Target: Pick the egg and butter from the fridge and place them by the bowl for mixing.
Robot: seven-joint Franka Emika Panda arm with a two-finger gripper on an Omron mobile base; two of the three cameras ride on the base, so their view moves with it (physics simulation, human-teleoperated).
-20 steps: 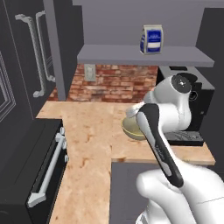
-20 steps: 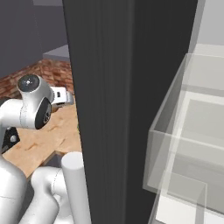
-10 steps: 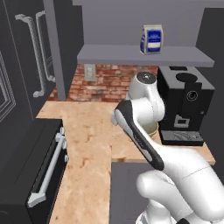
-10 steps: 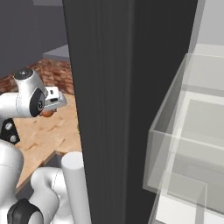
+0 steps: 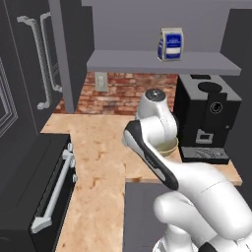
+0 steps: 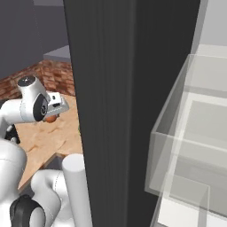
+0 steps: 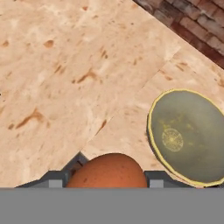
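So the arm is hanging over the wooden worktop (image 5: 98, 147) with the egg (image 7: 108, 171) tucked in its gripper (image 7: 105, 181), the two fingers closed in snug on either side of it, which you can see best looking down along the hand. From the right side you also catch a bit of the orange-brown egg (image 6: 51, 118) peeking out under the gripper (image 6: 56, 106). The bowl (image 7: 189, 136) sits on the worktop just off to the right of the egg in the hand view, empty and glossy inside, with the brick wall (image 5: 128, 93) a little way beyond it. From the left camera the bowl (image 5: 166, 146) is mostly hidden behind the arm, right beside the black coffee machine (image 5: 206, 123). My guess is the egg is held up off the surface and to one side of the bowl on purpose, since the job is to set it next to the bowl, not in it, and there's plenty of bare wood there to put it down on. An egg will roll, so I'd expect it needs a low, gentle release. The fridge (image 6: 111, 88) door edge is huge in the right camera, with its pale bar handle (image 6: 77, 190) and the clear drawers (image 6: 190, 133) showing inside. Can't spot the butter anywhere, so I'd say that half of the job isn't done yet. There's also a blue and white carton (image 5: 171, 44) up on the shelf (image 5: 157, 61), not part of this.
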